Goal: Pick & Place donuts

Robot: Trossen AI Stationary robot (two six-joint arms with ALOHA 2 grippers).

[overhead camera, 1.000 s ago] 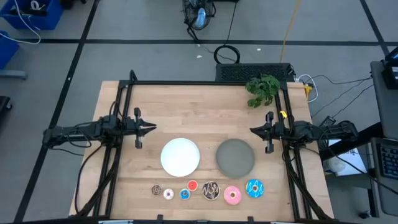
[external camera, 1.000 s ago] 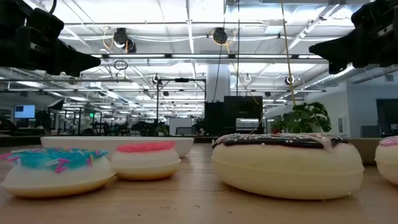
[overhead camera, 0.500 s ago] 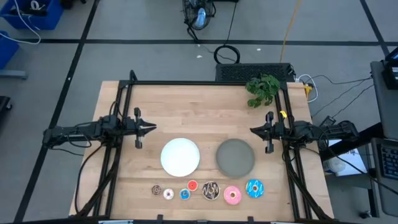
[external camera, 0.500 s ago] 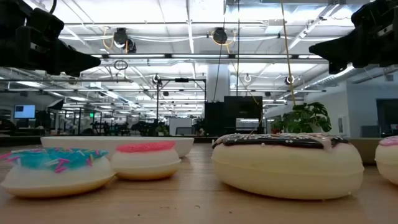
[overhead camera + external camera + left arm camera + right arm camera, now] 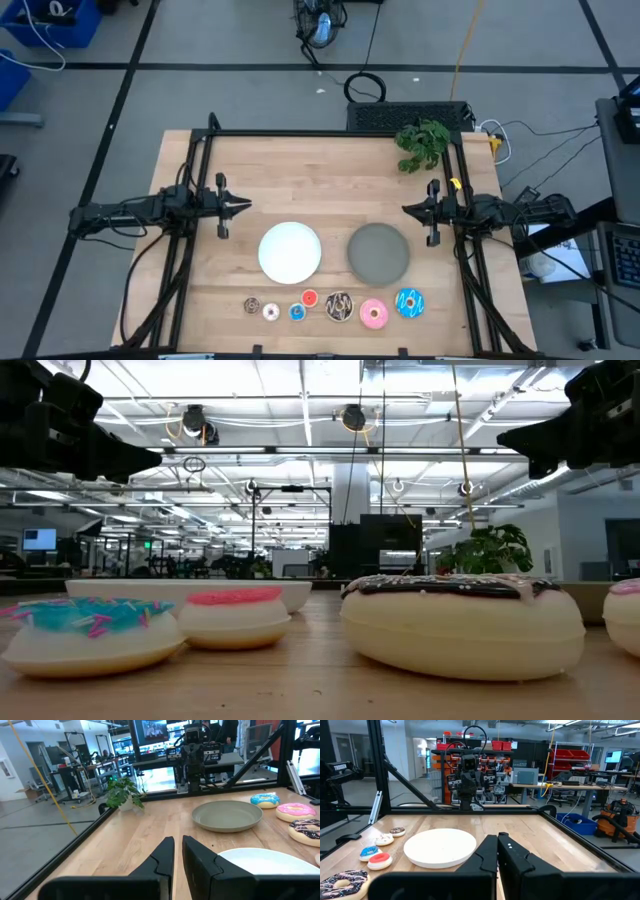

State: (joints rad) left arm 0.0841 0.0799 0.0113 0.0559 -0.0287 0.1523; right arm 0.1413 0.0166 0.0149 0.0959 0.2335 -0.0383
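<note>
Seven donuts [image 5: 338,308] lay in a row along the near edge of the desk [image 5: 330,165], in front of the white plate [image 5: 290,251] and the grey plate [image 5: 378,252], touching neither. The left gripper [image 5: 243,207] hung above the desk's left side, its fingers slightly apart and empty. The right gripper [image 5: 408,210] hung above the right side, closed on nothing. A small green plant [image 5: 422,144] stood at the far right corner.
</note>
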